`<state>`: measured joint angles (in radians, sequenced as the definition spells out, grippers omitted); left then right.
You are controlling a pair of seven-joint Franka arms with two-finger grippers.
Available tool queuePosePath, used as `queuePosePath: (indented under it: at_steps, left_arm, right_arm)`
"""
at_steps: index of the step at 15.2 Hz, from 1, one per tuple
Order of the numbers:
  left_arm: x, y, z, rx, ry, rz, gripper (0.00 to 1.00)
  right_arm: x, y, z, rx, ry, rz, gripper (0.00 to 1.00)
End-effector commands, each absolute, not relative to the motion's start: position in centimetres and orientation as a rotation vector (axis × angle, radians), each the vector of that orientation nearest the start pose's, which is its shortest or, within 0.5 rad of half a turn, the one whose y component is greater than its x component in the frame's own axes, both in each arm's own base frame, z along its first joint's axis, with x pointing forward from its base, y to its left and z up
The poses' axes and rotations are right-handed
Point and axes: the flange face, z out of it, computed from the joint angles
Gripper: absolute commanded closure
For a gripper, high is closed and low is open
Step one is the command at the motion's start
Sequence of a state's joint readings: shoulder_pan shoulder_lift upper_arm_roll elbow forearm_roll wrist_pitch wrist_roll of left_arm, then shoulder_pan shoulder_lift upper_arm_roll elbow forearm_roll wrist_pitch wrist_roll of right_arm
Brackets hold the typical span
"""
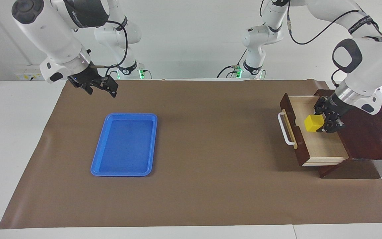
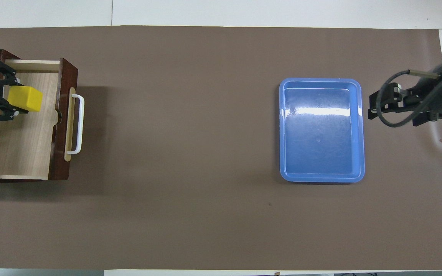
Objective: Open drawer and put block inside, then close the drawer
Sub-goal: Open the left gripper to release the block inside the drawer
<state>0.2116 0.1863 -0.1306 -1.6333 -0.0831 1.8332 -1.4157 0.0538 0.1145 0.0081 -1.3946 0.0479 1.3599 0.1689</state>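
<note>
The dark wooden drawer [image 1: 297,141] stands pulled out of its box [image 1: 371,136] at the left arm's end of the table, its light wood interior [image 2: 21,149] open to view and its white bar handle [image 1: 286,130] facing the table's middle. My left gripper [image 1: 322,120] is shut on the yellow block [image 1: 313,123] and holds it over the open drawer, toward the drawer's end farther from the robots. The overhead view shows the block [image 2: 25,99] between the gripper's fingers [image 2: 12,112]. My right gripper [image 1: 100,91] is open and empty, raised above the mat beside the blue tray, where it is moving.
An empty flat blue tray [image 1: 124,144] lies on the brown mat [image 1: 211,149] toward the right arm's end. The dark box stands at the mat's edge at the left arm's end.
</note>
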Motion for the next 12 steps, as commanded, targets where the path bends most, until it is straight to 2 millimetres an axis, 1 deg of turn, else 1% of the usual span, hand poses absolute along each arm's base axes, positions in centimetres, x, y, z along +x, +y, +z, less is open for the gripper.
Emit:
queuePosePath:
  at_steps: [1, 2, 3, 4, 5, 6, 7, 9, 10, 11, 12]
  left_arm:
    - [59.5, 5.8, 49.3, -2.360, -2.192, 0.038, 1.00]
    - [58.5, 5.6, 48.3, -2.369, -2.176, 0.035, 1.00]
    - [57.6, 5.8, 47.3, -2.361, -2.177, 0.026, 1.00]
    - [56.6, 5.9, 46.4, -2.355, -2.180, 0.005, 1.00]
    - [55.8, 6.1, 45.5, -2.344, -2.181, 0.012, 1.00]
    - [55.0, 6.0, 45.0, -2.340, -2.176, 0.019, 1.00]
    - [54.8, 5.9, 44.8, -2.340, -2.172, 0.022, 0.94]
    - [54.9, 5.9, 44.9, -2.343, -2.169, 0.023, 0.00]
    - [55.1, 6.0, 45.1, -2.339, -2.178, 0.018, 0.00]
    - [55.6, 6.0, 45.8, -2.342, -2.180, 0.007, 0.00]
    - [56.2, 5.7, 47.2, -2.350, -2.184, -0.007, 0.00]
  right_arm:
    - [54.7, 1.4, 64.2, -3.162, -0.151, 0.212, 0.00]
    - [54.1, 1.0, 64.9, -3.176, -0.241, 0.195, 0.00]
    - [53.7, -0.1, 65.5, -3.180, -0.276, 0.187, 0.00]
    - [53.2, -0.5, 66.3, -3.180, -0.297, 0.166, 0.00]
    - [52.6, -0.7, 66.6, -3.184, -0.282, 0.162, 0.00]
    - [52.1, -1.2, 66.3, -3.181, -0.261, 0.184, 0.00]
    - [51.8, -2.0, 65.4, -3.171, -0.230, 0.204, 0.00]
    - [51.5, -2.1, 64.1, -3.176, -0.182, 0.202, 0.00]
    - [51.7, -1.9, 63.7, -3.178, -0.152, 0.198, 0.00]
    - [52.0, -1.8, 63.0, -3.176, -0.150, 0.212, 0.00]
    - [52.5, -1.9, 62.3, -3.173, -0.151, 0.216, 0.00]
